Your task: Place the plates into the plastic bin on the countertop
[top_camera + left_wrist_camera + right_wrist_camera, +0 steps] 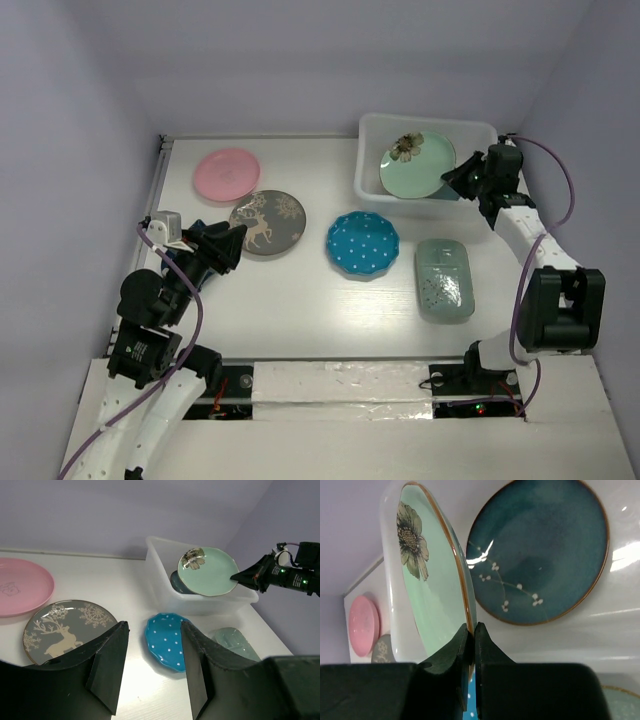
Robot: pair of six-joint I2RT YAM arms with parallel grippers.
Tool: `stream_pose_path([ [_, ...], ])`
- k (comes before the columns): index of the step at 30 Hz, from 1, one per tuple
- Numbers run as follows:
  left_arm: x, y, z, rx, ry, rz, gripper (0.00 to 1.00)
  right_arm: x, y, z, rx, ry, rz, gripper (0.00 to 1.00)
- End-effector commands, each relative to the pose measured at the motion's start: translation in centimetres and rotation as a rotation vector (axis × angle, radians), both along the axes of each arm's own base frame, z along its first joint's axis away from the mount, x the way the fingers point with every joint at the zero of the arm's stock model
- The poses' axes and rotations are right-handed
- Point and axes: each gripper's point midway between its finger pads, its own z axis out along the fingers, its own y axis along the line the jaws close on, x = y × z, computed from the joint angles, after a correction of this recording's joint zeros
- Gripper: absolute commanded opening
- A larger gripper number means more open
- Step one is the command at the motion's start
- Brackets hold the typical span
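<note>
Right gripper (453, 181) is clamped on the right rim of the flowered plate (418, 165), its jaws pinched together on the plate's thin edge. That plate is tilted, its left edge resting against the bin's left wall, its face turned up and to the left. Under it the teal plate (540, 550) lies flat on the floor of the bin (368, 180), which sits at the far right of the countertop (300, 300). Just near of the bin lies the rectangular plate (444, 279), with the blue plate (362, 244) to its left. Farther left is the deer plate (268, 222), and the pink plate (227, 173) lies beyond it, at the far left. Left gripper (232, 243) hovers by the deer plate's near-left edge, jaws apart and holding nothing.
</note>
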Motion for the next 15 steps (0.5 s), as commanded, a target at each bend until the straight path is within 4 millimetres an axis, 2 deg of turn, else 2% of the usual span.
stream_pose_path([
  [1, -0.4, 0.0, 1.4, -0.025, -0.046, -0.005, 0.43, 3.1, -1.2, 8.6, -0.018, -0.260, 0.009, 0.00],
  [3, -0.5, 0.0, 1.5, -0.026, -0.048, -0.006, 0.43, 3.8, -1.9, 6.2, -0.019, -0.201, 0.000, 0.00],
  [6, -0.4, 0.0, 1.4, -0.023, -0.045, -0.006, 0.43, 4.4, -3.0, 4.3, -0.012, -0.158, -0.015, 0.00],
  [10, -0.5, 0.0, 1.5, -0.025, -0.050, -0.006, 0.43, 5.7, -3.3, 0.8, -0.005, -0.073, -0.002, 0.00],
  [15, -0.5, 0.1, 1.5, -0.026, -0.051, -0.005, 0.43, 6.3, -3.6, -1.2, -0.022, -0.007, -0.002, 0.00],
])
